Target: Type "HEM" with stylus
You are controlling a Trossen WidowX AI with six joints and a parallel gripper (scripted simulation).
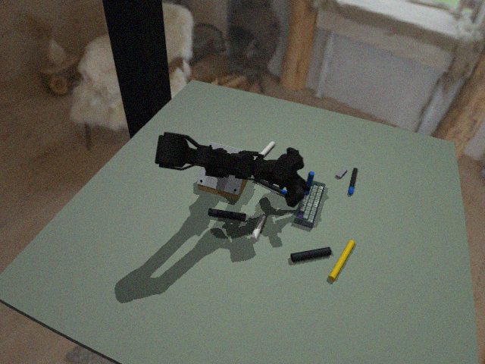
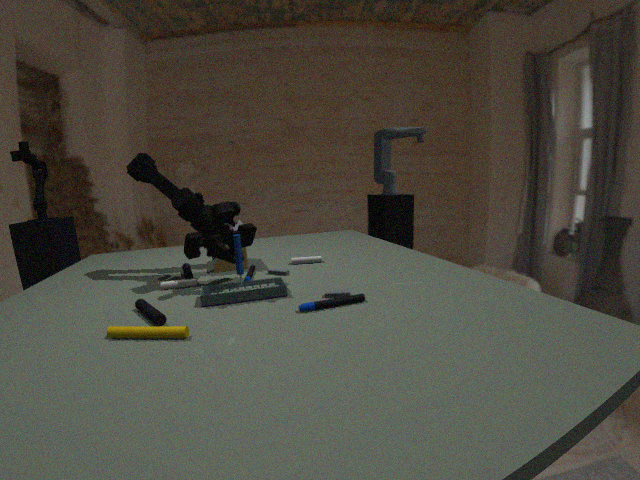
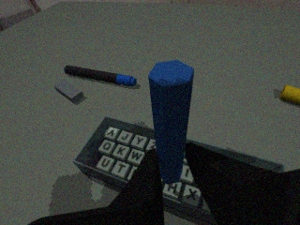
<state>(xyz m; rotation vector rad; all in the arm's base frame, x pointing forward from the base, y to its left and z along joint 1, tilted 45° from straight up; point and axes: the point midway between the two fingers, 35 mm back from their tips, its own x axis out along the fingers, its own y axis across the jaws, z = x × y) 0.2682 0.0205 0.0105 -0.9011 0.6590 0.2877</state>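
Note:
The blue stylus [image 1: 310,178] [image 2: 238,253] [image 3: 172,112] stands nearly upright over the keyboard. My gripper [image 1: 306,190] [image 2: 237,261] [image 3: 170,152] is shut on the lower part of the stylus. The dark keyboard [image 1: 303,222] [image 2: 242,296] [image 3: 89,155] lies on the desk with pale lettered keys. In the wrist view the H key [image 3: 172,188] shows just below the stylus's lower end, with the X key [image 3: 191,192] to its right. The fingers hide several keys, the E and M keys are not readable, and whether the tip touches a key cannot be told.
A black pen with a blue end [image 1: 353,180] [image 2: 333,302] [image 3: 94,74] and a small grey block [image 1: 341,173] [image 3: 68,90] lie beyond the keyboard. A yellow stick [image 1: 342,260] [image 2: 147,332] [image 3: 292,95] and black stick [image 1: 310,254] [image 2: 150,312] lie to one side. White sticks lie near the arm.

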